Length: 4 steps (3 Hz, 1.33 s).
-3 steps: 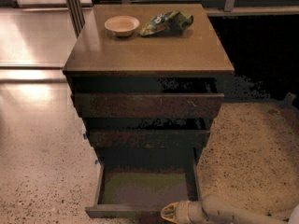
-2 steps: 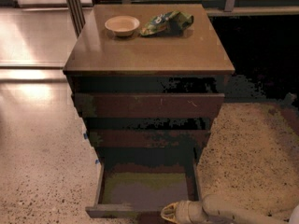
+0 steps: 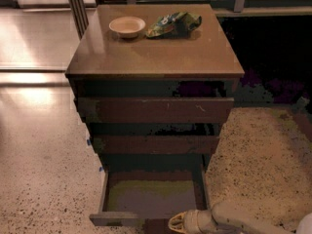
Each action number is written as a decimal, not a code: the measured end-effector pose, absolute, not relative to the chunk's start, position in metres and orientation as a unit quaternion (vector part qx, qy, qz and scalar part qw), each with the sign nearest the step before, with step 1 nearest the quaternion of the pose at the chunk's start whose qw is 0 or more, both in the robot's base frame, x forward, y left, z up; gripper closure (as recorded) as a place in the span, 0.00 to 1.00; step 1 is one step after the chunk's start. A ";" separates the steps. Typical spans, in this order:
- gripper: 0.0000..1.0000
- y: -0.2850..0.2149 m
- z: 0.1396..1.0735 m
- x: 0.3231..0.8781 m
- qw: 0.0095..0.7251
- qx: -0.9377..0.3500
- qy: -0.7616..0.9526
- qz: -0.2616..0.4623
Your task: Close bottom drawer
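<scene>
Where our pale gripper [image 3: 179, 223] sits at the near edge of the scene, it is right at the front of the bottom drawer [image 3: 151, 199], toward that front's right end. It is closed; we cannot tell whether it touches the wood. Our light-coloured arm [image 3: 243, 221] runs off from it to the right along the near edge. We see the bottom drawer pulled well out toward us from the brown wooden cabinet [image 3: 161, 57], its grey-green floor showing and its dark front the nearest part. Above it and farther back, the middle drawer front [image 3: 156, 144] stands slightly proud. The top drawer front [image 3: 156, 110], marked with pale scratches, juts out a little more. On the cabinet's top, toward the far side, a small pale bowl [image 3: 127, 26] stands left of a crumpled green snack bag [image 3: 173, 23], the two just beside each other. Speckled floor [image 3: 44, 179] lies around the cabinet, glossy on the left.
</scene>
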<state>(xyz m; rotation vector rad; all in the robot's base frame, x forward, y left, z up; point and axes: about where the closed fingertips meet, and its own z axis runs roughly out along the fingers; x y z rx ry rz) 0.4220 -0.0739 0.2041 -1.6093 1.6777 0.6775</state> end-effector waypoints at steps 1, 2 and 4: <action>1.00 -0.074 0.202 0.424 0.353 -0.623 0.647 0.260; 1.00 -0.077 0.197 0.436 0.357 -0.630 0.642 0.252; 1.00 -0.097 0.205 0.473 0.379 -0.638 0.635 0.214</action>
